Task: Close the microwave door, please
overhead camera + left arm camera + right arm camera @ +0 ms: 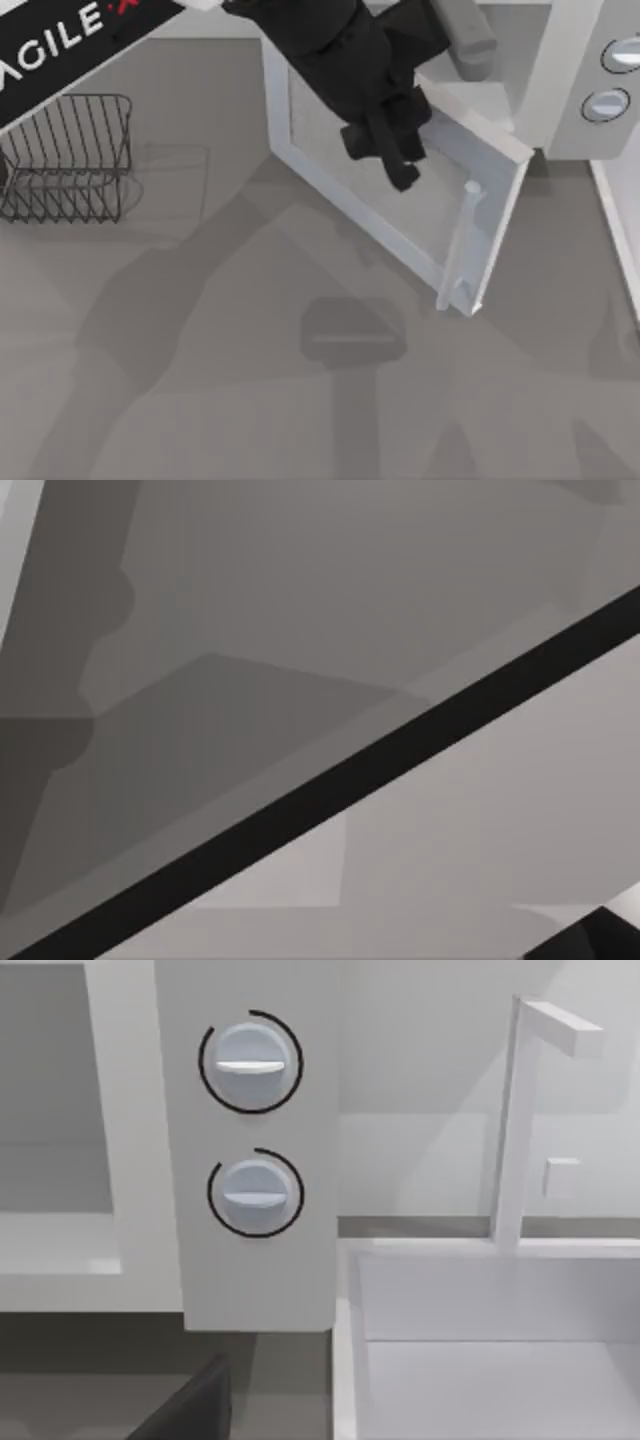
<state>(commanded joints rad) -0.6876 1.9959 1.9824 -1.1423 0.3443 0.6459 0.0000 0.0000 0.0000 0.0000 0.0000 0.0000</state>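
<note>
The microwave (580,70) stands at the back right, with two round grey knobs (606,103) on its side panel (255,1130). Its door (330,140) is swung out wide toward the table's front, the speckled window facing up-left. The pale bar handle (463,240) runs along the door's free end. My left arm reaches in from the back, and my left gripper (398,172) hovers over the door's outer face, near the middle and short of the handle. The left wrist view looks closely along pale panels crossed by a black band (330,790).
A dark wire rack (70,160) sits at the left side of the table. A white sink basin (480,1350) with a white faucet (515,1120) lies right of the microwave. Open grey tabletop (250,400) spreads in front. A dark part (190,1410) edges the right wrist view.
</note>
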